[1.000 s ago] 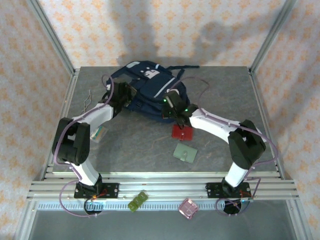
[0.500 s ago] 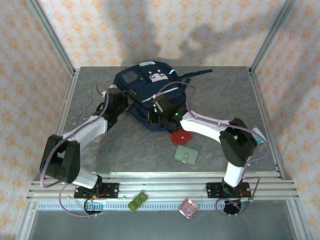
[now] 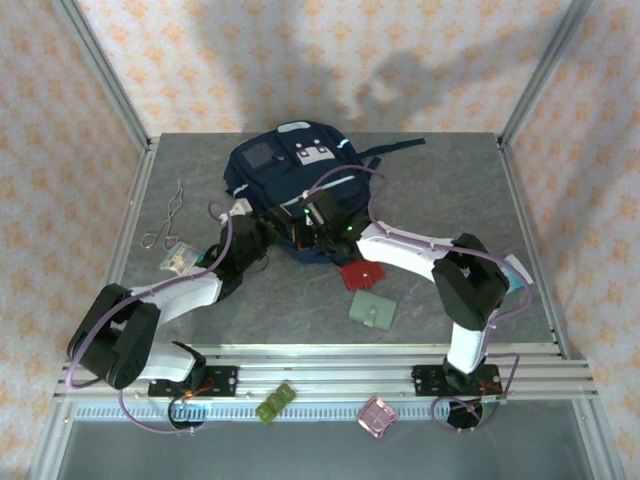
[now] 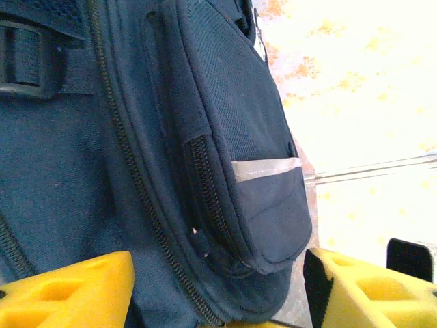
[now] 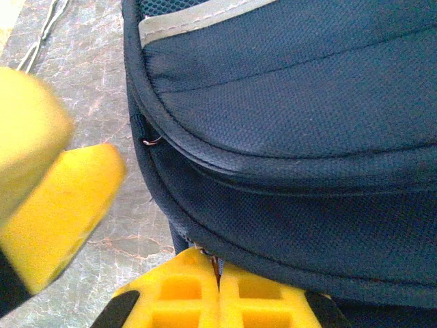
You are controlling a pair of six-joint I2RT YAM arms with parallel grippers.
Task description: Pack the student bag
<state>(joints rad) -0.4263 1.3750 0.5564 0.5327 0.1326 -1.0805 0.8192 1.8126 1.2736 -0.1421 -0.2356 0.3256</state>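
The student bag (image 3: 285, 170) lies at the back middle of the table, navy with white and grey front patches facing up. Its near edge meets both grippers. My left gripper (image 3: 266, 236) is open beside the bag's near left corner. In the left wrist view its yellow fingers (image 4: 68, 290) straddle the corner of the bag (image 4: 171, 137), by the zippers and a grey stripe, with nothing gripped. My right gripper (image 5: 218, 283) is shut on a small tab at the seam of the bag (image 5: 293, 137), seen from above at the bag's near edge (image 3: 306, 224).
A red card (image 3: 365, 272) and a green wallet (image 3: 372, 309) lie near the right arm. A bent wire piece (image 3: 168, 215) and a small packet (image 3: 178, 257) sit at the left. A green item (image 3: 275, 402) and a pink one (image 3: 377, 415) rest on the front rail.
The bag has shifted and turned a little, its front patches still facing up. My left gripper let go, opened, and its arm lowered toward the table. The right gripper stayed shut at the bag's edge.
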